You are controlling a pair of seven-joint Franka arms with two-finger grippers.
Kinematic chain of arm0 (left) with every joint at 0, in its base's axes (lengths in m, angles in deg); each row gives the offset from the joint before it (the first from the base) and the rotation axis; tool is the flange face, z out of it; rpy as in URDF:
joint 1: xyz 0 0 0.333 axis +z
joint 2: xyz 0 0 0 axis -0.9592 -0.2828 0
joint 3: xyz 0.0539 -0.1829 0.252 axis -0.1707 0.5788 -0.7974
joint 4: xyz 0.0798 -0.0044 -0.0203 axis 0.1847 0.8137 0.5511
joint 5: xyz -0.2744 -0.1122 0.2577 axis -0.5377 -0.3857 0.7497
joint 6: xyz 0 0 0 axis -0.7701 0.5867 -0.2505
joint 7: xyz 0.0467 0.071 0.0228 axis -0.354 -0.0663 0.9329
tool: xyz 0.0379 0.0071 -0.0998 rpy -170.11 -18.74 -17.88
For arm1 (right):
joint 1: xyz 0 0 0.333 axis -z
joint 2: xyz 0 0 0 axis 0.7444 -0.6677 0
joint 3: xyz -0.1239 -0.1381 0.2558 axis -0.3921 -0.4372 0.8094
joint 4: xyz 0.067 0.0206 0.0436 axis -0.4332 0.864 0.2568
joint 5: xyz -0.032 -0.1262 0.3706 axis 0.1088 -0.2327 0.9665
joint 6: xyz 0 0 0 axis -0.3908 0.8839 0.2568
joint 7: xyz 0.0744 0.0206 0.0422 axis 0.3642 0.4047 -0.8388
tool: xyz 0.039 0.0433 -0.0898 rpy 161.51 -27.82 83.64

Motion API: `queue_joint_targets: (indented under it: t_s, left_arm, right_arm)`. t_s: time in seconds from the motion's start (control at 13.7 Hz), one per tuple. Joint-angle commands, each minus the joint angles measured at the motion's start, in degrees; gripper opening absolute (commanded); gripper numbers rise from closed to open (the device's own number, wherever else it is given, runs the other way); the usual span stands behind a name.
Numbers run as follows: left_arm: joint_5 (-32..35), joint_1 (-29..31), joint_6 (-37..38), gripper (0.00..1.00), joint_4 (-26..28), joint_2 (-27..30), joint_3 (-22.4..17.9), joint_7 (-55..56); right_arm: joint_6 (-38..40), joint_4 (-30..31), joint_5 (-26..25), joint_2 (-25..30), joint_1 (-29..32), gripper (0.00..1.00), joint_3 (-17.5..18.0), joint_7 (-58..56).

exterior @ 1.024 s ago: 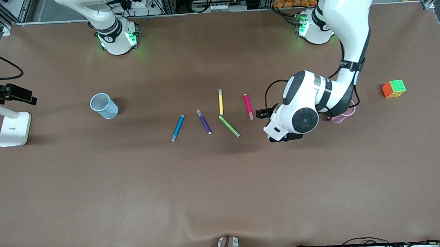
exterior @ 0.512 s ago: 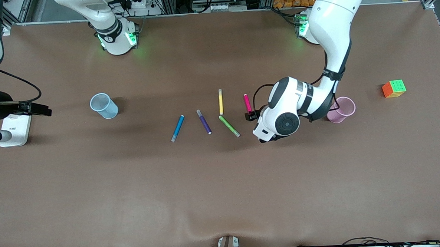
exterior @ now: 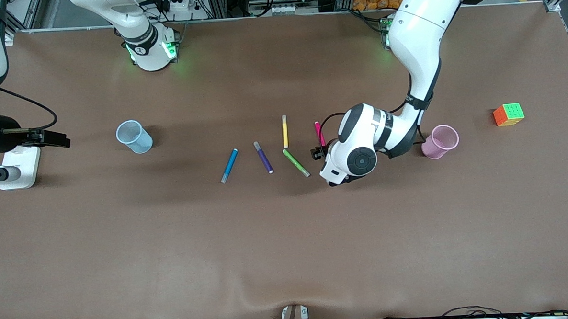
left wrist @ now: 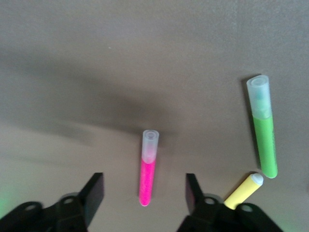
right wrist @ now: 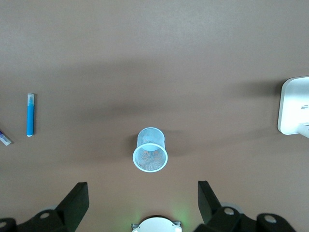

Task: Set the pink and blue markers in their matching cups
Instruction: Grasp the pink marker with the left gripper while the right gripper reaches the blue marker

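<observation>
The pink marker (left wrist: pixel 147 180) lies flat on the brown table, its pale cap (left wrist: pixel 150 144) pointing away from my left gripper (left wrist: pixel 145 186). That gripper is open and low over the marker, one finger on each side, with a gap on both. In the front view the left hand covers only the lower end of the pink marker (exterior: pixel 318 130). The pink cup (exterior: pixel 439 141) stands upright beside the left forearm, toward the left arm's end. The blue marker (exterior: pixel 229 165) lies among the other pens. The blue cup (exterior: pixel 133 136) stands toward the right arm's end. My right gripper (right wrist: pixel 142 193) hangs open and empty, high over that end.
A purple pen (exterior: pixel 263 157), a yellow pen (exterior: pixel 284 131) and a green pen (exterior: pixel 296 163) lie between the blue and pink markers. A colour cube (exterior: pixel 508 114) sits near the left arm's end. A white stand base (exterior: pixel 18 166) sits under the right hand.
My left hand has moved from beside the pink cup to over the pink marker, uncovering the cup. The right arm has come into the front view by the white stand.
</observation>
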Motion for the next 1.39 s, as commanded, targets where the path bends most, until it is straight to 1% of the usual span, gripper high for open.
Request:
queue_joint_targets:
  t_s: [0.0,0.07,0.22,0.37,0.44,0.59,0.66,0.8,0.88,0.95,1.02,1.1,1.17,1.24,1.32]
  left_arm:
    - [-2.04,-0.27,-0.74,0.69,0.39,-0.13,-0.27,-0.01]
    - [-2.04,-0.36,-0.82,0.67,0.4,-0.13,-0.27,-0.1]
    - [-2.13,-0.36,-1.35,0.56,0.4,-0.92,-0.27,-0.28]
    - [-2.13,-0.79,-2.05,0.5,0.48,-1.62,-0.27,-0.36]
    - [-2.13,-0.8,-2.4,0.48,0.48,-1.97,-0.27,-0.36]
    - [-2.13,-0.89,-2.58,0.45,0.57,-2.24,-0.27,-0.45]
    - [-2.13,-1.06,-2.84,0.41,0.83,-2.5,-0.27,-0.45]
    - [-2.13,-1.32,-3.98,0.36,1.27,-2.68,-0.27,-0.54]
    - [-2.13,-1.41,-4.25,0.31,1.27,-2.76,-0.18,-0.54]
    - [-2.13,-1.41,-4.25,0.22,1.27,-2.94,-0.27,-0.54]
    - [-2.04,-1.5,-4.25,0.19,1.27,-3.03,-0.27,-0.63]
    - [-2.04,-1.5,-4.34,0.18,1.27,-3.29,-0.27,-0.72]
    - [-2.04,-1.5,-4.43,0.15,1.27,-3.38,-0.27,-0.98]
    - [-2.04,-1.5,-4.69,0.04,1.36,-3.38,-0.27,-0.98]
    - [-2.04,-1.59,-4.69,0.0,1.36,-3.38,-0.27,-1.07]
  right_arm:
    - [-0.74,-0.39,1.14,-2.79,-0.74,1.0,0.22,0.9]
    - [-1.88,-0.31,2.46,-3.85,-0.65,1.0,0.22,0.9]
    - [-3.73,-0.22,3.0,-5.78,-1.52,1.0,0.22,1.34]
    - [-6.62,0.57,3.52,-7.02,-3.1,1.0,0.22,4.92]
    - [-8.55,1.79,5.27,-7.11,-4.16,1.0,0.22,7.03]
    - [-11.2,4.08,10.18,-7.28,-4.26,1.0,0.22,7.84]
    - [-12.17,4.78,12.12,-7.72,-4.43,1.0,0.22,8.02]
    - [-14.01,5.32,12.75,-9.65,-6.09,1.0,0.22,12.38]
    - [-15.41,5.32,12.75,-10.44,-6.97,1.0,0.22,14.07]
    - [-16.65,5.32,12.75,-11.15,-8.11,1.0,0.22,14.78]
    - [-17.53,5.32,12.84,-11.85,-8.56,1.0,0.22,14.87]
    - [-18.41,5.41,13.02,-12.46,-9.34,0.94,0.22,14.96]
    - [-19.37,5.58,13.45,-12.99,-10.31,0.94,0.22,14.96]
    - [-20.6,6.02,14.41,-13.43,-10.93,0.96,0.22,15.92]
    - [-22.35,6.98,14.86,-13.79,-11.89,0.99,0.22,17.15]
